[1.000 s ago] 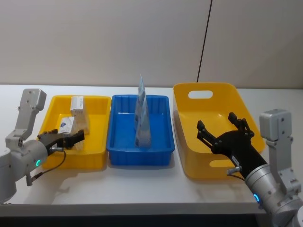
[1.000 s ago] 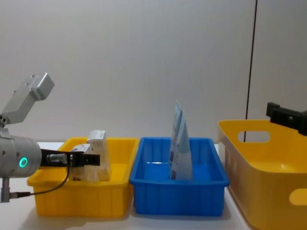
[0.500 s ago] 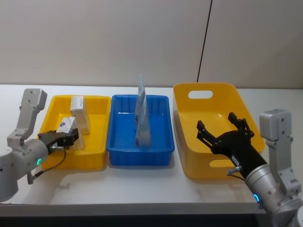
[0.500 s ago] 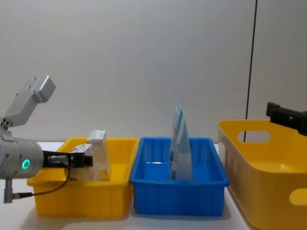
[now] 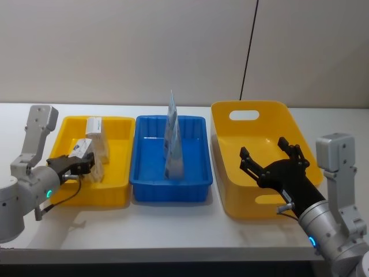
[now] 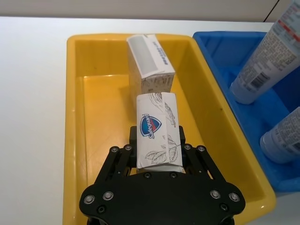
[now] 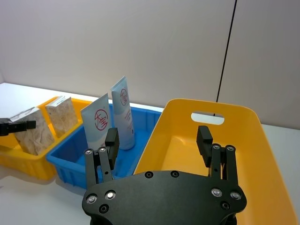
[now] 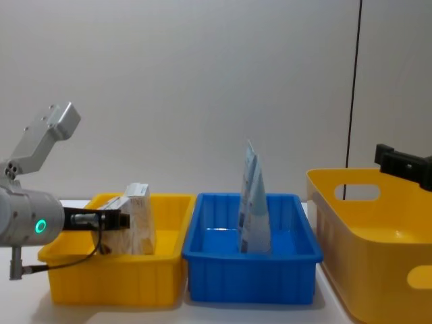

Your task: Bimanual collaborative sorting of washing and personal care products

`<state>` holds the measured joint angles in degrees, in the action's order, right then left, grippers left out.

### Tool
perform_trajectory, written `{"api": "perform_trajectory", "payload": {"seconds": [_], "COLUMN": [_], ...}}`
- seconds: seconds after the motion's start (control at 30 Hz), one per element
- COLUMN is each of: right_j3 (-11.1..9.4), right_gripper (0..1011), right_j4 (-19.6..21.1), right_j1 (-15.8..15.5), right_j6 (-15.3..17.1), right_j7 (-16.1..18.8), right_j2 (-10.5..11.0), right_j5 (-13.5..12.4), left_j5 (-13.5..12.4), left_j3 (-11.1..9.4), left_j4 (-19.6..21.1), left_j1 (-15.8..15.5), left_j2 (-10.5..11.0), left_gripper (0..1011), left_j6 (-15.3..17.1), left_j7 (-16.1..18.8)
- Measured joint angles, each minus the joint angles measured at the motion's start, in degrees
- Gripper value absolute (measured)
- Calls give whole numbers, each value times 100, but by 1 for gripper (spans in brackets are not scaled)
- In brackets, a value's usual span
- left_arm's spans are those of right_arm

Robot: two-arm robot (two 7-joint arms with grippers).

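Left wrist view tells most of it: my left end effector is clamped on the leaf-print carton. It holds the pack within the small yellow tray, just beside the beige carton standing there (whether they touch I cannot tell). Two tubes stand upright in the blue tray — sorted, I judge. My right end effector hangs with fingers spread apart over the big yellow bin, holding nothing. What seems left — setting this pack down and letting go.
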<state>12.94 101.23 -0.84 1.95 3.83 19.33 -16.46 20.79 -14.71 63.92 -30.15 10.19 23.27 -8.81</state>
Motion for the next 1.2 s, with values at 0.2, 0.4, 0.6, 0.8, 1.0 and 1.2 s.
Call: {"api": "perform_trajectory", "payload": {"seconds": [0.2, 0.4, 0.6, 0.8, 1.0, 1.2], "right_j3": [0, 0, 0, 0, 0, 0], "right_gripper": [1000, 1000, 1000, 1000, 1000, 1000], "right_j4": [0, 0, 0, 0, 0, 0], "right_j1": [0, 0, 0, 0, 0, 0], "right_j6": [0, 0, 0, 0, 0, 0], "right_j7": [0, 0, 0, 0, 0, 0], "right_j2": [0, 0, 0, 0, 0, 0], "right_j5": [0, 0, 0, 0, 0, 0], "left_j5": [-69, -199, -318, -400, -456, -490], "left_j3": [-16, -89, -160, -189, -190, -187], "left_j4": [167, 474, 968, 1576, 2153, 2586], "left_j1": [-2, 44, 199, 442, 696, 880], "left_j2": [13, 80, 184, 310, 439, 600], "left_gripper": [378, 378, 378, 378, 378, 378], "left_j6": [23, 123, 306, 531, 659, 579], "left_j7": [15, 33, 66, 101, 104, -44]}}
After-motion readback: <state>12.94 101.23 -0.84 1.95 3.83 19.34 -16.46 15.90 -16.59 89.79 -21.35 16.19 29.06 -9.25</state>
